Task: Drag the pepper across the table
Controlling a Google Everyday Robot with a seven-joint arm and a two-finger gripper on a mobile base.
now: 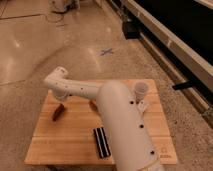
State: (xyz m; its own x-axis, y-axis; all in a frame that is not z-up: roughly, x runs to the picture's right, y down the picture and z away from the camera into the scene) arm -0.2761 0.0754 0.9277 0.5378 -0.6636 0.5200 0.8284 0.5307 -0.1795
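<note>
The pepper (58,112) is a small dark red slender thing held tilted over the left part of the light wooden table (60,145). My white arm reaches from the lower right across the table to the upper left. Its wrist bends down, and the gripper (61,100) holds the pepper's upper end. The arm hides the middle of the table.
A black ribbed block (101,142) lies near the front middle. An orange-red bowl (93,105) peeks out from behind the arm. A pale cup (140,90) and a small white object (144,106) stand at the back right. Speckled floor surrounds the table.
</note>
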